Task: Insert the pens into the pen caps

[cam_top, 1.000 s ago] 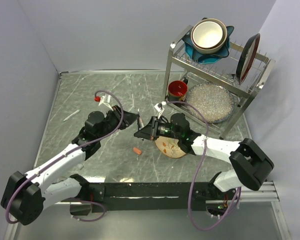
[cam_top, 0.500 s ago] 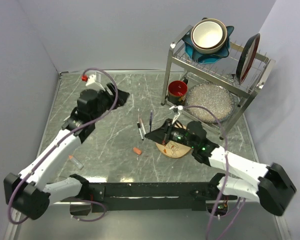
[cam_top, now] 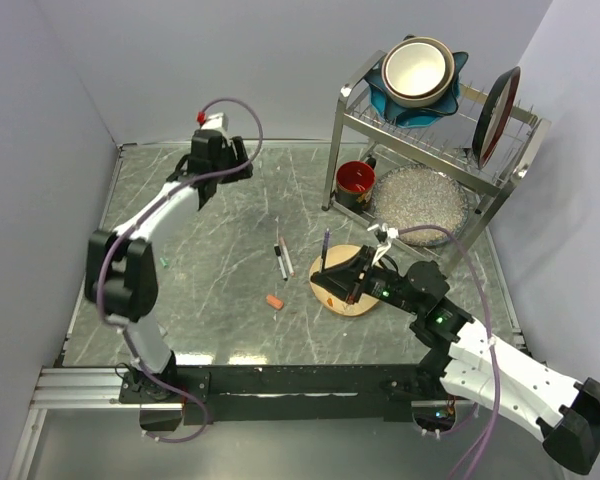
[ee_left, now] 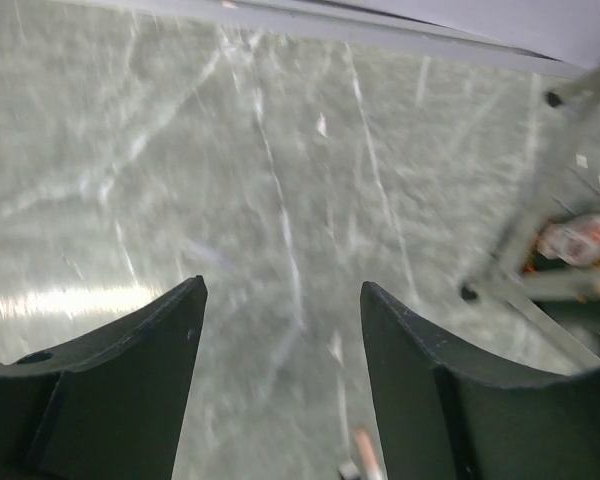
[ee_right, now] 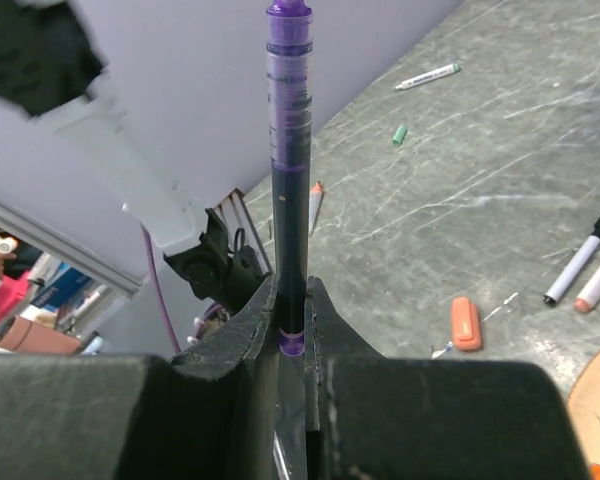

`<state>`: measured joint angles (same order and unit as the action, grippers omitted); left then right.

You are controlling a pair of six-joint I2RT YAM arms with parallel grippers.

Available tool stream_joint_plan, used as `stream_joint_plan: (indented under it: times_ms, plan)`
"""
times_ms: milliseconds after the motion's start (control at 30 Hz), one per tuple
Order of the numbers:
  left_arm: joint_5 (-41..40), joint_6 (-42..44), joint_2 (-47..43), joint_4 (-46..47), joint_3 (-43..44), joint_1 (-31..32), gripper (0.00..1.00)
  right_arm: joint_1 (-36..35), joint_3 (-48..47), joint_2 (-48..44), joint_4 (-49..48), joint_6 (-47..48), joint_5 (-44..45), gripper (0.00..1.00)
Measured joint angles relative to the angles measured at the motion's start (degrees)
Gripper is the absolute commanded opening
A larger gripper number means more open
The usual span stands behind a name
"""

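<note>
The right gripper pinches the purple pen upright, probably ready for capping, while the left gripper stands wide and empty, far left.

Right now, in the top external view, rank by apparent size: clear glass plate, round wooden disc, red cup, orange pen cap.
Largest to smallest:
1. clear glass plate
2. round wooden disc, partly hidden, so a little unsure
3. red cup
4. orange pen cap
</note>
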<state>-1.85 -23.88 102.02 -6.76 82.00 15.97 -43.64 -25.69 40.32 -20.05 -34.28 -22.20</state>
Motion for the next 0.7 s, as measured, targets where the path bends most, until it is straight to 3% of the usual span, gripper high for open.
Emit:
stream_joint_plan:
  times_ms: [133,233,400,700]
  plan:
    - [0.5,3.4,9.7,-1.2,8.9,-1.9,0.64,0.0,0.0,-2.4,2.1,1.9,0.2,0.00]
    - [-1.9,1.4,16.2,-5.1,14.8,-2.9,0.62,0.0,0.2,-4.0,3.0,3.1,0.4,0.00]
    - [-8.2,-9.3,22.1,-12.5,19.5,-3.4,0.60,0.0,0.6,-4.7,4.1,4.7,1.1,0.00]
    - [-13.1,-32.0,24.7,-22.5,23.7,-3.0,0.61,0.0,0.7,-5.9,5.4,5.7,1.8,0.00]
